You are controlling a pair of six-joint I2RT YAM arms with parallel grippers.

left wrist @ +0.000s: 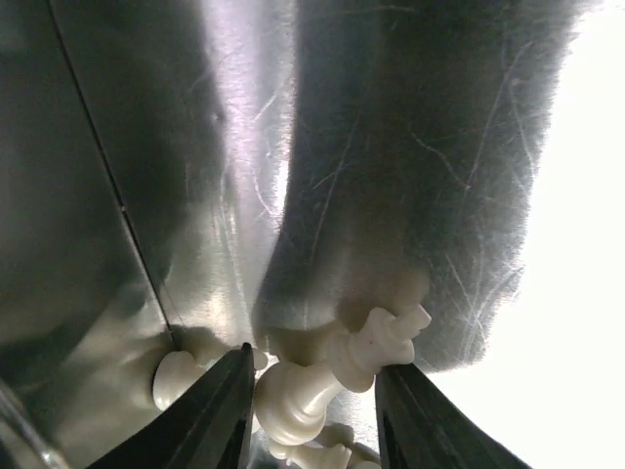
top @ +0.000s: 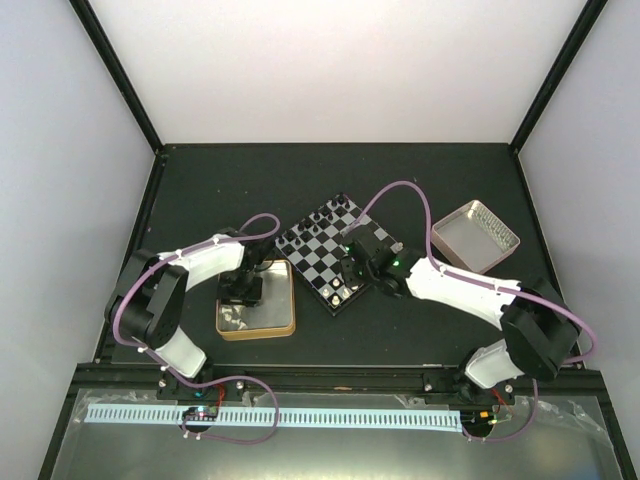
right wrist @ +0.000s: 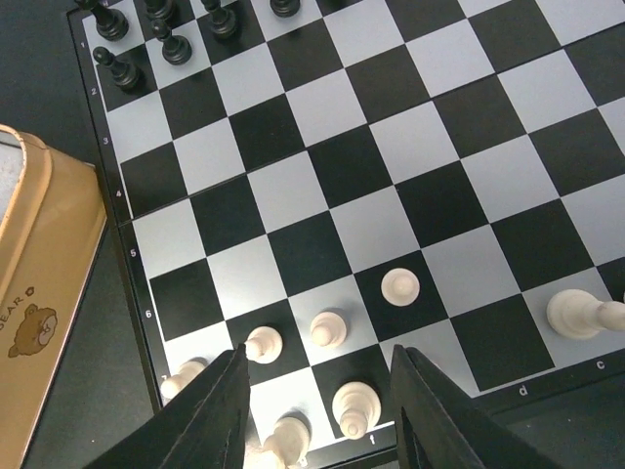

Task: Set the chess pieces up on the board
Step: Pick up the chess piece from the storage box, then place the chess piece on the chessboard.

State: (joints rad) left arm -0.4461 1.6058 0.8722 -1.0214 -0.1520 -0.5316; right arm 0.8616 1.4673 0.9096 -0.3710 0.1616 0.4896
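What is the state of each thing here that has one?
left gripper: jaws flank a lying cream piece, grip unclear
right gripper: open, holding nothing
board: partly set
black pieces: standing on the board
gold tin: open

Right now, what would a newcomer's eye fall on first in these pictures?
The chequered board in the centre stands out, with black pieces at its far corner and white pieces at its near corner. Left of it, the left fingers reach into a gold tin holding loose cream pieces.
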